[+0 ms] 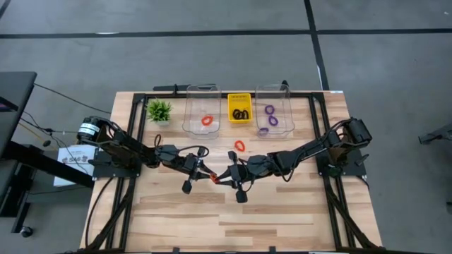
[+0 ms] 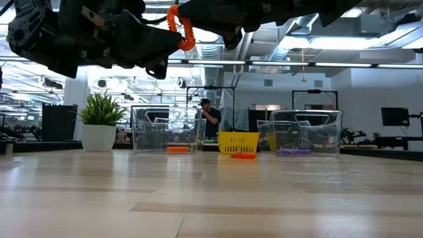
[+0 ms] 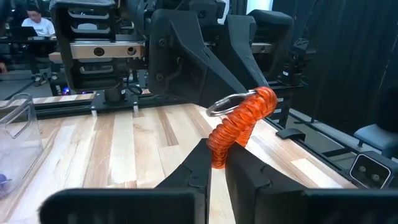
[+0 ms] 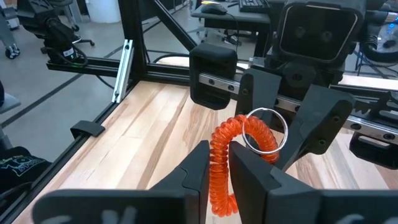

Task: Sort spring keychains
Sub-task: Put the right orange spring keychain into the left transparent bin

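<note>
One red-orange spring keychain (image 1: pixel 213 176) hangs in the air between my two grippers over the middle of the table, high above the wood in the low view (image 2: pixel 182 26). My left gripper (image 3: pixel 219 158) is shut on one end and my right gripper (image 4: pixel 219 155) on the other, facing each other. A second red keychain (image 1: pixel 239 146) lies flat on the table, farther back. The left clear bin (image 1: pixel 189 106) holds a red one (image 1: pixel 207 120), the yellow basket (image 1: pixel 239 99) black ones (image 1: pixel 240 113), and the right clear bin (image 1: pixel 288 106) purple ones (image 1: pixel 270 111). My left gripper pinches the keychain's coiled lower end (image 3: pixel 219 149) between its two fingers, coming level from the table's left. The coil rises past the fingertips to the metal ring (image 3: pixel 224 104), lifted clear of the table. My right gripper pinches the coil's other stretch (image 4: pixel 219 163) between its two fingers, coming level from the table's right. The coil arches up out of the hold and its metal ring (image 4: pixel 267 130) stands beyond the fingertips, clear of the table.
A small green plant (image 1: pixel 159 109) in a white pot stands at the far left corner beside the bins. A black frame (image 1: pixel 311 134) runs along the table's sides and far edge. Bare wood (image 1: pixel 226 219) spreads across the near half. A person (image 2: pixel 208 119) stands in the room behind.
</note>
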Tool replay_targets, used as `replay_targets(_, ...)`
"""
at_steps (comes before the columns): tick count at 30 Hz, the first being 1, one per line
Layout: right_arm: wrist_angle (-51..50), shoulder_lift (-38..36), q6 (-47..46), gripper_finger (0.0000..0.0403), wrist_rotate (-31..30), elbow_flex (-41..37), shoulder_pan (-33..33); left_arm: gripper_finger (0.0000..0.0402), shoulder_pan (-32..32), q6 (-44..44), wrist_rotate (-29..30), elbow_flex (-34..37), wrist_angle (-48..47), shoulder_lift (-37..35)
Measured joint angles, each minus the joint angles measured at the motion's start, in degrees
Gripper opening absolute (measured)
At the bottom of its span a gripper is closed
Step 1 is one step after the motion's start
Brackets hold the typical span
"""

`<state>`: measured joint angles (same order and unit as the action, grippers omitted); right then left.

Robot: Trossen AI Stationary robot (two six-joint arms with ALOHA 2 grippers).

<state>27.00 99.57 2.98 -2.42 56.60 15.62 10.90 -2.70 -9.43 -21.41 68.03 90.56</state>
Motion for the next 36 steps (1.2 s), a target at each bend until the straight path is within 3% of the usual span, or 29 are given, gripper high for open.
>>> replay_targets(36, -2.3, 0.0, 0.0, 0.0054, -0.6, 0.0, 0.0, 0.0037, 0.0, 0.1, 0.0, 0.0, -0.3, 0.0)
